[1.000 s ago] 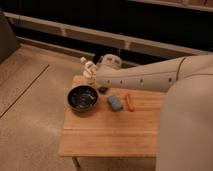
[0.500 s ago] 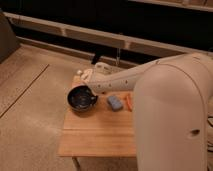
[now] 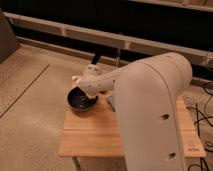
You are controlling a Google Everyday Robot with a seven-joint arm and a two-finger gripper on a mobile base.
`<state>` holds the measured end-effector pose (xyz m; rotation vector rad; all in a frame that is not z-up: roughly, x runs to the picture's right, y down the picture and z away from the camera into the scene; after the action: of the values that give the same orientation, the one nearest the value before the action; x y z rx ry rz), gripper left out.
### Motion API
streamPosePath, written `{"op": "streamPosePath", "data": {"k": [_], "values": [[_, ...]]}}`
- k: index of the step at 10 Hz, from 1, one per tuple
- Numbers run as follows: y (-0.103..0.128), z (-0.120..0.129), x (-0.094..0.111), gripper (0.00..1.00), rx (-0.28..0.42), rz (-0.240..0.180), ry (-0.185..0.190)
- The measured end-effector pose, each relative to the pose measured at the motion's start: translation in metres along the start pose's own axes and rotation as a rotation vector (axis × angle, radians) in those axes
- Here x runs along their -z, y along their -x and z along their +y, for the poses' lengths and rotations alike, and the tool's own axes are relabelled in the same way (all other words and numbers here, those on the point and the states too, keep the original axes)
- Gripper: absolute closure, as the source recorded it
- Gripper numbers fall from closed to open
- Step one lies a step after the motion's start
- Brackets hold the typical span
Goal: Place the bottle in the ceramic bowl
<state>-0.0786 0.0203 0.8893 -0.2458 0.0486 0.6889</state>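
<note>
Camera view: shut claw (image 3: 76, 80) above ceramic bowl (image 3: 81, 100).

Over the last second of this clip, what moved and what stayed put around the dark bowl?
The white robot arm swung across the view toward the camera, now hiding much of the wooden table. Its gripper came down from above the far left corner to the rim of the wide, dark blue-black glossy ceramic bowl. The bowl stayed where it was. The blue pad is now mostly hidden; the bottle cannot be made out.
</note>
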Motion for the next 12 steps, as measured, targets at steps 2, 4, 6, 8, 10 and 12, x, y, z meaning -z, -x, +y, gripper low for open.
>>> {"op": "streamPosePath", "data": {"k": [2,4,6,8,10,12], "values": [[0.005,0.008,-0.004,1.0,0.016,0.007,0.009],[0.006,0.016,-0.009,1.0,0.021,0.018,0.021],[0.005,0.021,-0.013,1.0,0.016,0.031,0.034],[0.002,0.027,-0.02,0.98,-0.002,0.049,0.06],[0.003,0.029,-0.025,0.8,-0.02,0.057,0.082],[0.003,0.028,-0.027,0.61,-0.029,0.063,0.091]]}}
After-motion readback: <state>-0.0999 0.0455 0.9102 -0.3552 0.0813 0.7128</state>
